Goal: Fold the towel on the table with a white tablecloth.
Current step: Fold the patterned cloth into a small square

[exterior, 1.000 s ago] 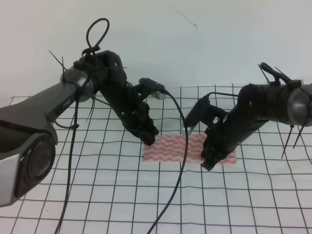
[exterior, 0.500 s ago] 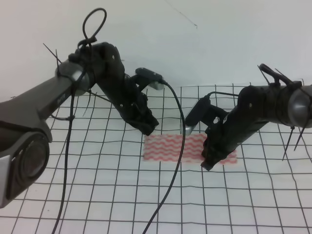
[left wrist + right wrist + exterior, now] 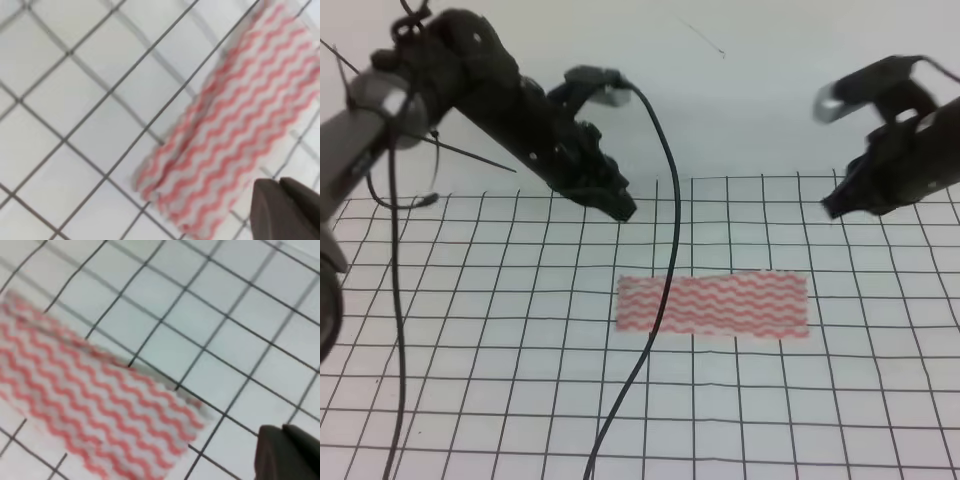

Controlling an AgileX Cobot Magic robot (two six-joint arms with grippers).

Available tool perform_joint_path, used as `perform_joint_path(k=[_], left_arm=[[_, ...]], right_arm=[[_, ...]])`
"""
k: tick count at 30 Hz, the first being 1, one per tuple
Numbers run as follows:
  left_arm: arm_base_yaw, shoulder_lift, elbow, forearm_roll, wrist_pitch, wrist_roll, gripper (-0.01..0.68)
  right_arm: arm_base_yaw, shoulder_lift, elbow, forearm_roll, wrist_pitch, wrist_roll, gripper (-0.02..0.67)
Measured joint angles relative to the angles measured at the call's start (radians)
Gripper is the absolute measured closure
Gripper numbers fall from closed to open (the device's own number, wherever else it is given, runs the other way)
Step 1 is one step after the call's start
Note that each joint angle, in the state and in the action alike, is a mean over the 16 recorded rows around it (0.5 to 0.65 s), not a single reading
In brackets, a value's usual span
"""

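The towel (image 3: 712, 303), pink-red and white wavy stripes, lies flat as a long narrow strip on the table with a white tablecloth (image 3: 470, 330). It also shows blurred in the left wrist view (image 3: 235, 135) and the right wrist view (image 3: 90, 405). My left gripper (image 3: 622, 209) hangs in the air above and behind the towel's left end, its dark tips (image 3: 282, 202) pressed together and empty. My right gripper (image 3: 832, 207) is raised beyond the towel's right end, its tips (image 3: 282, 445) likewise together and holding nothing.
A black cable (image 3: 660, 290) from the left arm hangs down across the towel's left part and on to the front edge. The gridded cloth extends on all sides of the towel. A plain white wall stands behind the table.
Both arms have lifted off the towel, the left up and to the left, the right up and to the right. The towel now lies fully uncovered and has not shifted.
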Motion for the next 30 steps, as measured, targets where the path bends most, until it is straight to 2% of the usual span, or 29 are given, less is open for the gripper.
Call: perform_joint_path(k=[7,15,24,30], left_arm=[[0.013,-0.112,0.005,-0.034,0.016,0.005,0.673],[0.012,-0.302,0.084,-0.019,-0.016,-0.008,0.673],[0.007,-0.598,0.460,-0.005,-0.294,-0.008,0.673],[0.003,-0.705,0.709,-0.019,-0.493,-0.002,0.671]], right_arm=[[-0.078,-0.065,0.034,0.080,0.005,0.013,0.650],[-0.094,-0.110,0.067,0.127,-0.017,-0.008,0.650],[-0.094,-0.118,0.070,0.197,-0.011,-0.010,0.650],[-0.094,-0.092,0.070,0.242,0.026,0.004,0.633]])
